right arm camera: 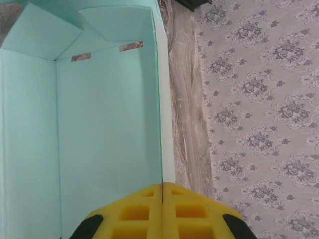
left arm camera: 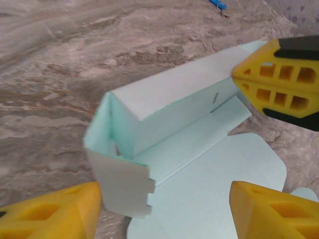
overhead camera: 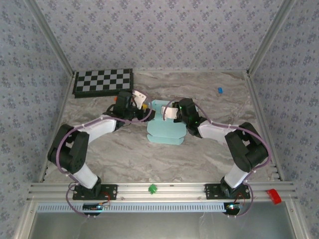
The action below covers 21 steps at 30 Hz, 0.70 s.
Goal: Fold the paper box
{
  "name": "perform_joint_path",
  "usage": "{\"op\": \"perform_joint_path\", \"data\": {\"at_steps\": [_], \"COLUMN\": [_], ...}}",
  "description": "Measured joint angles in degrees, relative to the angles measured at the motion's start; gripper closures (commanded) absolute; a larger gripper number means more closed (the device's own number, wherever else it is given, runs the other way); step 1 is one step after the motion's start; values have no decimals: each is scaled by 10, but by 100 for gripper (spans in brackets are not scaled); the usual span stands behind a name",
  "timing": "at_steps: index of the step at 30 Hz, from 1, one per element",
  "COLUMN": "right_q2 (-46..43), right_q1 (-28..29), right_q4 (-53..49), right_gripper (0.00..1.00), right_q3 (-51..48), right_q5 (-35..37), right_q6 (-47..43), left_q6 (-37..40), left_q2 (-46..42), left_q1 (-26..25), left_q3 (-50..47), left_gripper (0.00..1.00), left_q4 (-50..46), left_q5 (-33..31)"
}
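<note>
The paper box [overhead camera: 167, 133] is pale mint card lying partly folded in the middle of the table. One long wall [left arm camera: 174, 97] stands up, and an end flap with tabs [left arm camera: 122, 186] is bent upright. My left gripper [left arm camera: 164, 215] is open at the box's left end, its yellow fingers [left arm camera: 55, 215] either side of that flap and the flat panel, gripping nothing. In the top view the left gripper [overhead camera: 143, 102] is just left of the box. My right gripper [right arm camera: 163, 186] is shut on the raised wall's top edge [right arm camera: 158, 99] and also appears at the box's far end [left arm camera: 234, 77].
A black-and-white checkerboard [overhead camera: 103, 81] lies at the back left. A small blue object [overhead camera: 220, 90] sits at the back right on the marble tabletop [overhead camera: 209, 154]. Patterned walls close in three sides. A green clip [overhead camera: 152, 188] and a red tag [overhead camera: 273, 195] sit on the front rail.
</note>
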Motion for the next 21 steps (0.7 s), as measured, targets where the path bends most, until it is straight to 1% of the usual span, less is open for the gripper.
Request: {"op": "perform_joint_path", "data": {"at_steps": [5, 10, 14, 18, 21], "right_q2": [0, 1, 2, 3, 3], "right_q1": [0, 0, 1, 2, 2], "right_q4": [0, -2, -3, -3, -3], "right_gripper": [100, 100, 100, 100, 100], "right_q3": [0, 3, 6, 6, 6], "right_q5": [0, 0, 0, 0, 0], "right_q6": [0, 0, 0, 0, 2], "left_q6": [5, -16, -27, -26, -23], "left_q2": [2, 3, 4, 23, 47], "left_q1": [21, 31, 35, 39, 42], "left_q3": [0, -19, -29, -23, -15], "left_gripper": [41, 43, 47, 47, 47], "left_q4": [-14, 14, 18, 17, 11], "left_q5": [-9, -17, -45, -56, -45]}}
